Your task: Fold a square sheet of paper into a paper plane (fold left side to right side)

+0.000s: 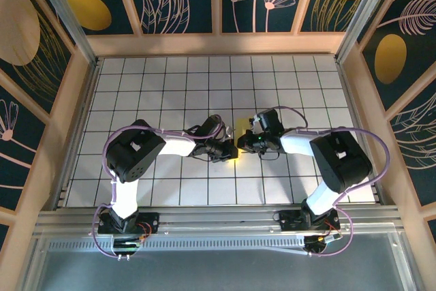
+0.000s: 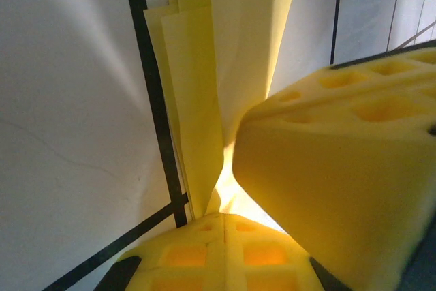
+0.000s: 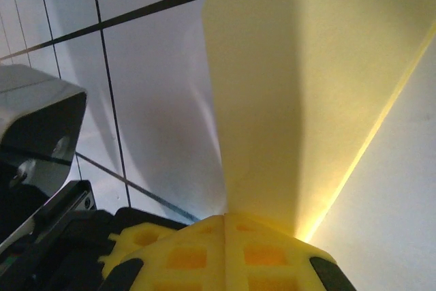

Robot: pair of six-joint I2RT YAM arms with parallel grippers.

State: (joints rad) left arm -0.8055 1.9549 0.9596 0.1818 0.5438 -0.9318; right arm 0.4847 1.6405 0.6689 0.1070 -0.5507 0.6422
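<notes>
The paper plane is a narrow, folded piece of pale yellow paper held up off the tiles at the middle of the table. Both grippers meet there tip to tip. My left gripper is shut; in the left wrist view the layered paper runs down into the seam of its yellow pads. My right gripper is shut close beside it; the paper rises straight out of its closed pads. The right gripper's yellow fingers sit close beside the left one's tip.
The white grid-tiled table is walled by wooden frames on three sides. The left arm's grey wrist housing sits close to the right gripper. Purple cables loop along both arms.
</notes>
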